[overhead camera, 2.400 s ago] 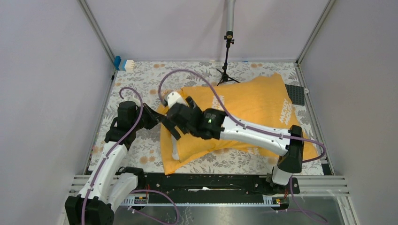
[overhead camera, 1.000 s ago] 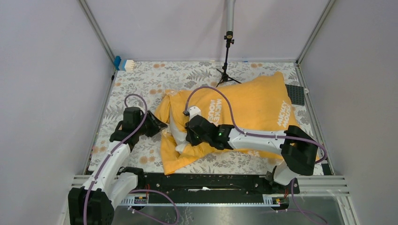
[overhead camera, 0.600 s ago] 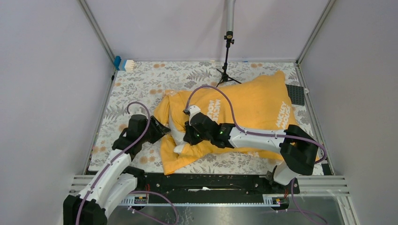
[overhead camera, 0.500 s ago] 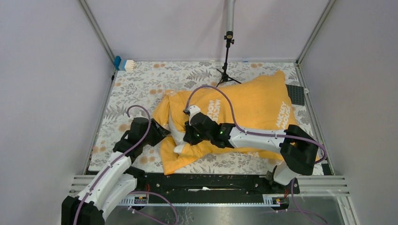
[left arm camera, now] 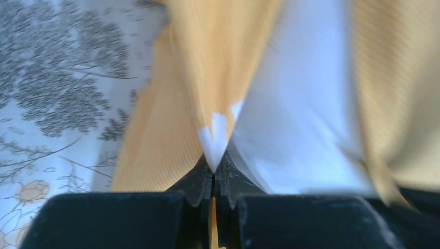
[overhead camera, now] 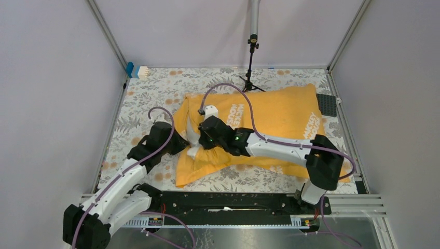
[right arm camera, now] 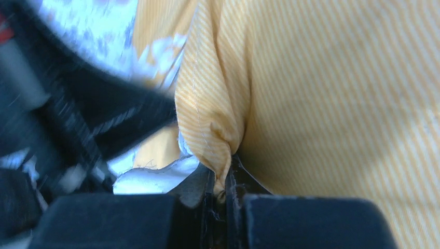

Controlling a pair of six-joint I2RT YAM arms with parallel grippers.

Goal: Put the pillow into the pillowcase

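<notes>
The pillowcase [overhead camera: 270,119] lies across the floral table [overhead camera: 155,88], plump along most of its length, so the pillow [left arm camera: 301,119] looks largely inside. Only a white patch shows at the open left end. The left gripper [left arm camera: 214,171] sits at that mouth with its jaws pinched shut, a sliver of orange hem between them and white pillow right at the tips. The right gripper [right arm camera: 223,181] has its jaws clamped on a fold of the striped orange cloth. What is left, I judge, is drawing the hem over the exposed end
</notes>
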